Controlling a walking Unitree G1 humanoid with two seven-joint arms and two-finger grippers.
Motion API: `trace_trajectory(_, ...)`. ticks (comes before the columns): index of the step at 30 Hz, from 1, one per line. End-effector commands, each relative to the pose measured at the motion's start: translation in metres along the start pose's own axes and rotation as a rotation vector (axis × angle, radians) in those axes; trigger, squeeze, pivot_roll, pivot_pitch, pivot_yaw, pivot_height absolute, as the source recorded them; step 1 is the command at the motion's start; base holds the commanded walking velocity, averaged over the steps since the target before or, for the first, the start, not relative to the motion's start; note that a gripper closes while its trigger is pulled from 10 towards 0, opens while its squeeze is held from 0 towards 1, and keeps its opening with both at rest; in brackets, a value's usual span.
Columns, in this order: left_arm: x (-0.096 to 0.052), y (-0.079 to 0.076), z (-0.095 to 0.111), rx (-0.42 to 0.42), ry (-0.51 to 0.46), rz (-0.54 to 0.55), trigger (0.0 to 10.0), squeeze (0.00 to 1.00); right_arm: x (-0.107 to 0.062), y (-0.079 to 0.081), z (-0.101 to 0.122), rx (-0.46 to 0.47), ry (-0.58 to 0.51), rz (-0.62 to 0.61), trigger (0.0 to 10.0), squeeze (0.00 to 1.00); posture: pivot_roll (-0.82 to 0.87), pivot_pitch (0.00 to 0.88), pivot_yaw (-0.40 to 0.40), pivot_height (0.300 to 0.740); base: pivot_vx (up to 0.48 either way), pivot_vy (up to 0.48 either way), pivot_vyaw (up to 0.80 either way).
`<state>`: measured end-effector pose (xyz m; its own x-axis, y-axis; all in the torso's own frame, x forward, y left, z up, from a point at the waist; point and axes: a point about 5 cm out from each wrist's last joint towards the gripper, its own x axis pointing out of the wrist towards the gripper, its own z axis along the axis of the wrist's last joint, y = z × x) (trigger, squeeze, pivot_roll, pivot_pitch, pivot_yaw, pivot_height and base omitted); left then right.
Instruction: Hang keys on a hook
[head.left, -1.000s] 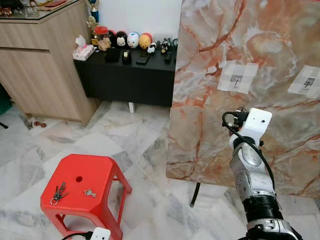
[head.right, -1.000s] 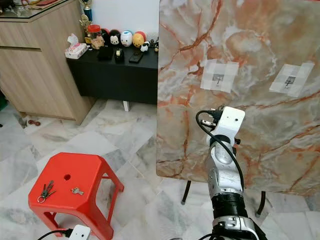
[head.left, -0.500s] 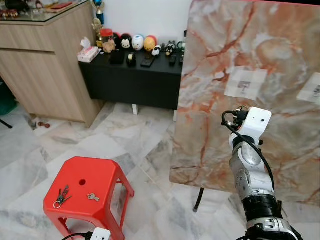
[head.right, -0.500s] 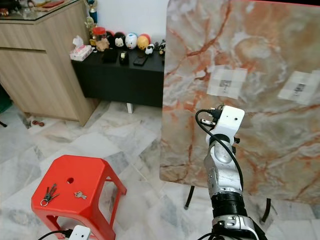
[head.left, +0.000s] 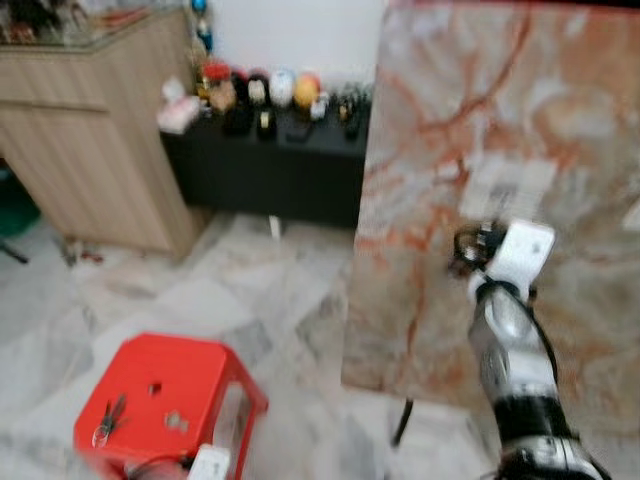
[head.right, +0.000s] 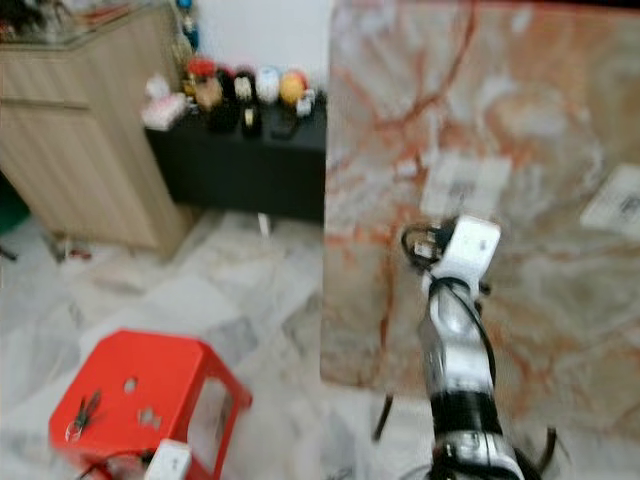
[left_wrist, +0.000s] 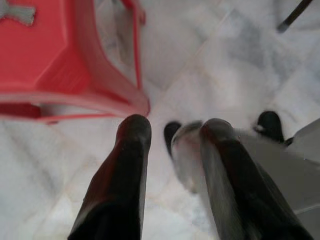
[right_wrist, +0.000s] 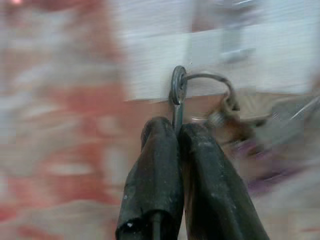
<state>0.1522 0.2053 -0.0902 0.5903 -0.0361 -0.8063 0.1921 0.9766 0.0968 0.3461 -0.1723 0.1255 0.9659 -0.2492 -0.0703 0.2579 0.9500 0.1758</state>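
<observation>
Marble-patterned board (head.left: 500, 190) stands just ahead of the right hand (right_wrist: 176, 131), whose fingers are pinched together on the key ring (right_wrist: 178, 90). Keys (right_wrist: 235, 107) dangle beside it: light, stiff, slippery metal, best gripped by the ring. Left hand (left_wrist: 172, 137) hangs parted beside the red stool (left_wrist: 65, 65).

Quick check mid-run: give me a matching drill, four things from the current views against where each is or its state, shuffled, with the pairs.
Things:
1. right gripper
2. left gripper
3. red stool
4. marble board

States or places:
A. stands upright on thin dark legs
B. open, low beside the stool
C. shut on a key ring
D. has keys lying on top

Pairs: 1-C, 2-B, 3-D, 4-A
</observation>
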Motion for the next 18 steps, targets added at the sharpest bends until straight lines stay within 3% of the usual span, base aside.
trace_trajectory(1,-0.0017,-0.0008,-0.0066,-0.008,0.021,-0.001,10.0,0.0,0.0006,0.0038,0.0076,-0.007,-0.031,0.019,10.0,0.0,0.02,0.0,-0.024,0.74,0.0,0.0,0.0)
trace_trajectory(18,-0.0018,-0.0031,-0.0081,-0.004,0.028,-0.007,10.0,0.0,-0.0091,0.004,0.0014,-0.016,-0.016,0.024,10.0,0.0,0.02,0.0,-0.021,0.74,0.0,0.0,0.0)
